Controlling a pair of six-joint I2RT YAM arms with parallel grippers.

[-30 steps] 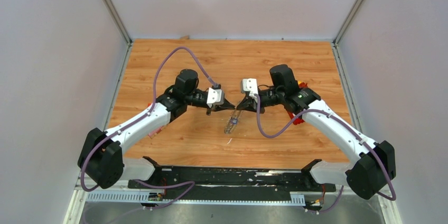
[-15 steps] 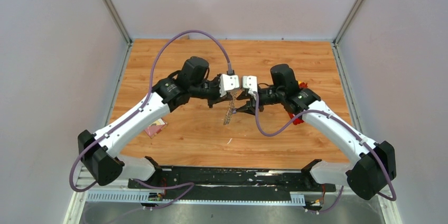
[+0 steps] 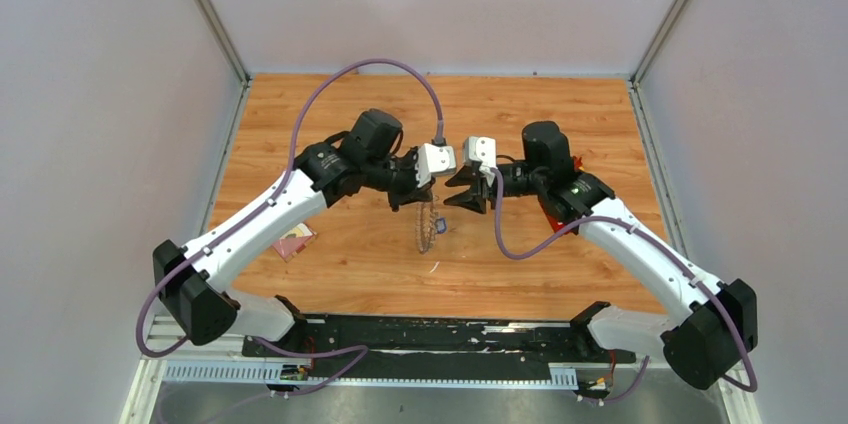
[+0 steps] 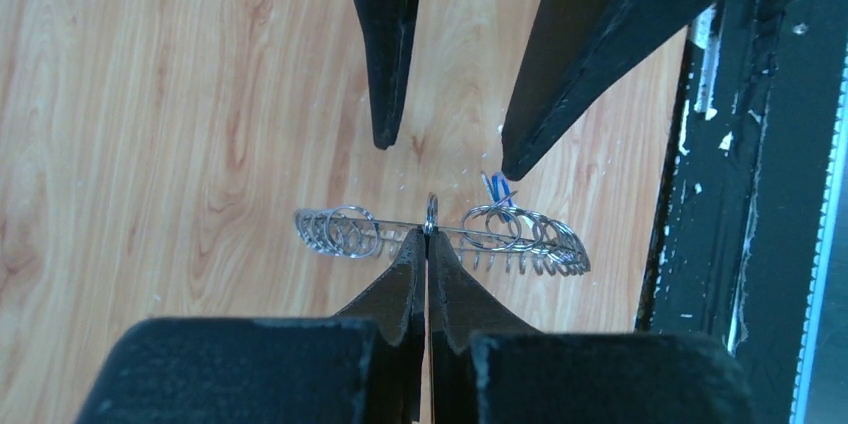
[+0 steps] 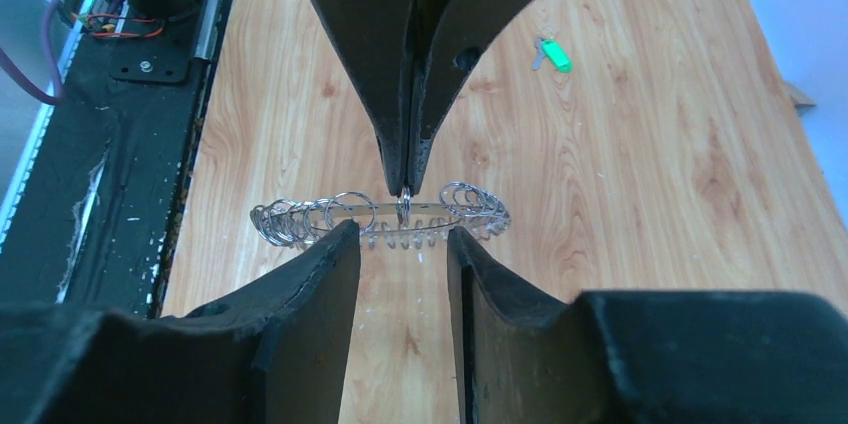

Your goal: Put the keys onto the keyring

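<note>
The keyring (image 3: 427, 227), a big silver ring strung with many small rings and key teeth, hangs edge-on above the table. My left gripper (image 4: 427, 236) is shut on its rim at the middle. A blue key (image 4: 497, 187) lies on the table beyond the keyring. My right gripper (image 5: 402, 234) faces the left one, open, its fingers (image 5: 325, 284) just short of the keyring (image 5: 300, 216) on either side of the pinched spot. A green key (image 5: 553, 54) lies loose on the wood farther off.
A red block (image 3: 560, 209) lies under the right forearm. A pink card (image 3: 293, 241) lies by the left forearm. The black base rail (image 3: 440, 334) runs along the near edge, and grey walls close the wooden table (image 3: 600, 114) in.
The right gripper has opened from shut and let go. The left arm has turned its gripper and kept hold of the keyring; it now dangles from the left fingertips.
</note>
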